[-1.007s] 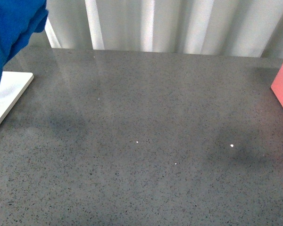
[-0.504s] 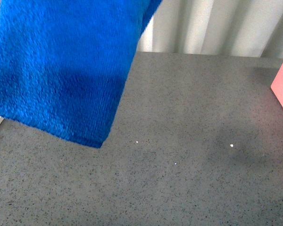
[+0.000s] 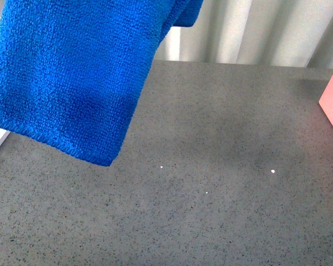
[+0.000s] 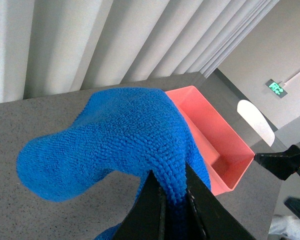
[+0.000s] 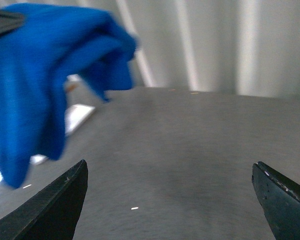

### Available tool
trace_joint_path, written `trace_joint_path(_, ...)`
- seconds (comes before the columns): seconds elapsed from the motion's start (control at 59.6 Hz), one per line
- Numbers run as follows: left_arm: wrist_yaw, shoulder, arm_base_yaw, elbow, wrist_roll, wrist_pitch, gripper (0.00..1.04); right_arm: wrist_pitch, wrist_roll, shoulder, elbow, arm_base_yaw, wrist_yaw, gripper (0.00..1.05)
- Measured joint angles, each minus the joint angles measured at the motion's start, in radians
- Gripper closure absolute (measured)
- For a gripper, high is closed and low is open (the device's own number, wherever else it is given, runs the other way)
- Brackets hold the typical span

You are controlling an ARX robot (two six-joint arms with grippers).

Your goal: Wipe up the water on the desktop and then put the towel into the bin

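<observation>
Speckled grey stone desktop [image 3: 222, 221], pink plastic bin [image 4: 217, 142] at right edge; left gripper [image 4: 171, 176] pinches fluffy blue towel [image 3: 72, 77], right gripper [image 5: 170, 167] gapes.

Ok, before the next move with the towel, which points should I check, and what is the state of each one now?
1. Left hand grips the towel: ok, the cloth is pinched between its fingers.
2. Towel hangs clear of the desktop: ok.
3. Desktop dry: cannot tell; only a few small bright specks show.
4. Bin ready to take the towel: ok, it is open and the part in view is empty.
5. Right hand free: ok, open and holding nothing.
</observation>
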Motion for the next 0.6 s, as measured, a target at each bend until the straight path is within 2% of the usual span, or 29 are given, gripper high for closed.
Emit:
trace_joint_path(0.067, 0.000, 0.000, 0.000, 0.000, 0.000, 0.000, 1.01, 0.090, 0.047, 0.099, 0.018, 0.036, -0.169, 0.07)
trace_joint_path(0.118, 0.000, 0.000, 0.000, 0.000, 0.000, 0.000, 1.01, 0.211, 0.095, 0.175, 0.017, 0.095, -0.294, 0.07)
trace_joint_path(0.151, 0.000, 0.000, 0.000, 0.000, 0.000, 0.000, 1.01, 0.319, 0.117, 0.225, 0.012, 0.149, -0.364, 0.07)
trace_joint_path(0.185, 0.000, 0.000, 0.000, 0.000, 0.000, 0.000, 1.01, 0.385, 0.139, 0.257, 0.012, 0.182, -0.392, 0.07)
trace_joint_path(0.252, 0.000, 0.000, 0.000, 0.000, 0.000, 0.000, 1.01, 0.505, 0.174, 0.365, 0.035, 0.257, -0.352, 0.07)
trace_joint_path(0.386, 0.000, 0.000, 0.000, 0.000, 0.000, 0.000, 1.01, 0.596, 0.209, 0.560, 0.116, 0.348, -0.312, 0.07)
trace_joint_path(0.604, -0.001, 0.000, 0.000, 0.000, 0.000, 0.000, 1.01, 0.644, 0.226, 0.660, 0.175, 0.374, -0.252, 0.07)
